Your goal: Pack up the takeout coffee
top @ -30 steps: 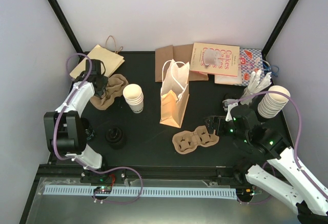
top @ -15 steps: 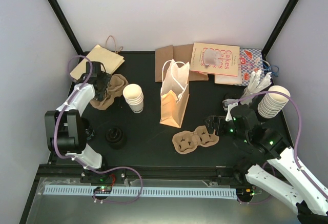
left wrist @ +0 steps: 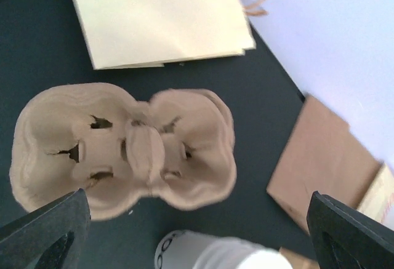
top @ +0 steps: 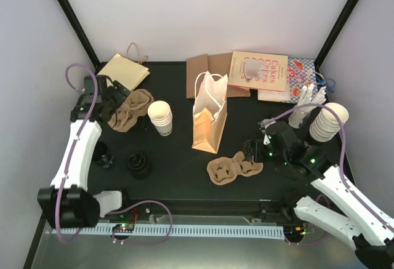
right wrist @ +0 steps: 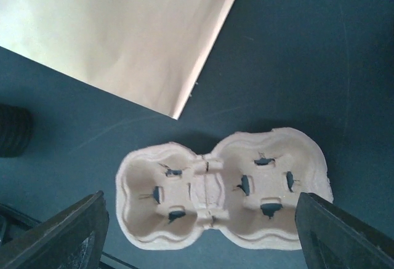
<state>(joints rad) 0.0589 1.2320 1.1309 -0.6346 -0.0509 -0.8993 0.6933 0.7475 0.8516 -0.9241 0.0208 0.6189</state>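
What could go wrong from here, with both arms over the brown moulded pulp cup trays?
1. Left fingers open above the far-left brown moulded pulp cup tray; the stack of white paper cups stands right beside it and could get knocked over on descent.
2. Right fingers open over the nearer pulp tray, close to the upright tan paper bag; a wide sweep might tip the bag.

Standing bag (top: 209, 121) in the middle: just left of it a stack of cups (top: 161, 117), further left a tray (top: 130, 109), and a flat bag (top: 120, 72) behind that in the far-left corner. In front of the standing bag, slightly right, lies a second tray (top: 234, 167); front-left, the lids (top: 139, 164). Behind it lie cardboard (top: 196, 69) and a book (top: 258, 71), and well right, another cup stack (top: 326, 121).
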